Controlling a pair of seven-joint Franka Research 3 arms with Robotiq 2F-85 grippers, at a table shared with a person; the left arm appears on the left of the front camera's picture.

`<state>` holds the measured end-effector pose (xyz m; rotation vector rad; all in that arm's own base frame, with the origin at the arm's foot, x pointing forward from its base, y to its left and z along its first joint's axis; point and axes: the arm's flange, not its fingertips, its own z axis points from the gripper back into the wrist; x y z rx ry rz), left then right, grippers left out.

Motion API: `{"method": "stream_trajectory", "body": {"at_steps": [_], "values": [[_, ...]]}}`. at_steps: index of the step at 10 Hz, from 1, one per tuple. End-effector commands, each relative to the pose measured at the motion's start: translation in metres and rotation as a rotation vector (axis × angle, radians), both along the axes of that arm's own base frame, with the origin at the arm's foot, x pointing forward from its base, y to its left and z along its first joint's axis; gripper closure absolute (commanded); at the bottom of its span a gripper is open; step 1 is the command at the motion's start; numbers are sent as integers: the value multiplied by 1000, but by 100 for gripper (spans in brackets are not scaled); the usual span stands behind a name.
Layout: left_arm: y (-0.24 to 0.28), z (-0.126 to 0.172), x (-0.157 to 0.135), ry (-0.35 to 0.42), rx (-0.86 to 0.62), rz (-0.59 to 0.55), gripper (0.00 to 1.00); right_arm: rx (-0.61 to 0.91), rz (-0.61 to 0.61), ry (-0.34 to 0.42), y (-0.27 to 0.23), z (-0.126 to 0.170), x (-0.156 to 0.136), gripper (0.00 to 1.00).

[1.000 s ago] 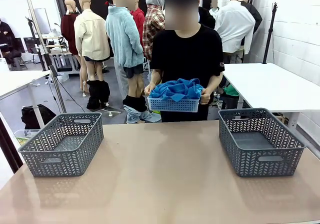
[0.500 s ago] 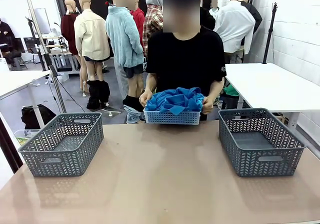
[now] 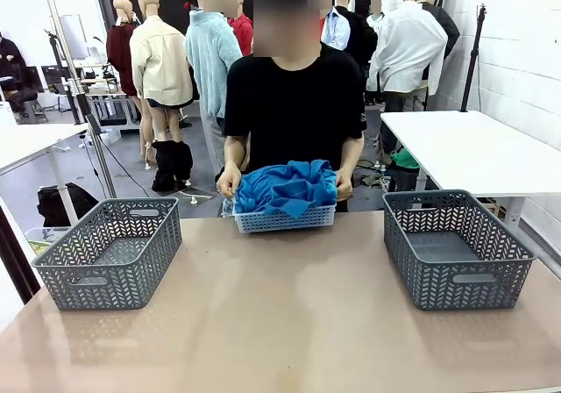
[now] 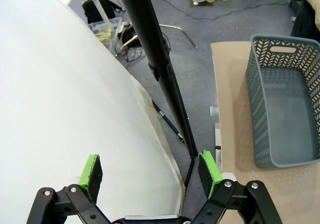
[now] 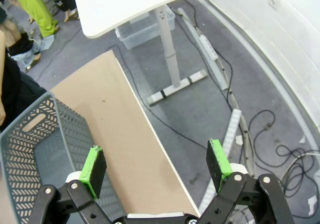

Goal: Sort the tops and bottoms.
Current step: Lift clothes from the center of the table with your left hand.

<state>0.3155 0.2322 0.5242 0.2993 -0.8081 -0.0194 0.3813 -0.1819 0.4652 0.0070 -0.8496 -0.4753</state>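
Tan table (image 3: 280,323), glossy top, fills the near ground. White table (image 3: 473,152) stands off to its right, apart from it, against a white brick wall (image 3: 526,51). Right wrist view: its leg (image 5: 170,54) rests on a flat foot, with a clear bin (image 5: 145,29) just beside the leg, under the top. Power strip (image 5: 207,46) and loose black cables (image 5: 280,134) lie on the grey floor (image 5: 200,114) near the wall. Far left: left white table (image 3: 26,139), black bag (image 3: 61,202) on the floor below it. Left wrist view: black pole (image 4: 150,44) slanting upward, second bin (image 4: 107,29) holding yellowish stuff, cable tangle (image 4: 131,49) beside it.
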Motion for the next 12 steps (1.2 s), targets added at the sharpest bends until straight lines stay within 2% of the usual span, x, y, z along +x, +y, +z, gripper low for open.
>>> {"method": "stream_trajectory", "body": {"at_steps": [1, 12], "values": [[-1, 0, -1, -1, -1, 14, 0, 8, 0, 5, 0, 0, -1, 0], [-1, 0, -1, -1, -1, 14, 0, 8, 0, 5, 0, 0, -1, 0]]}}
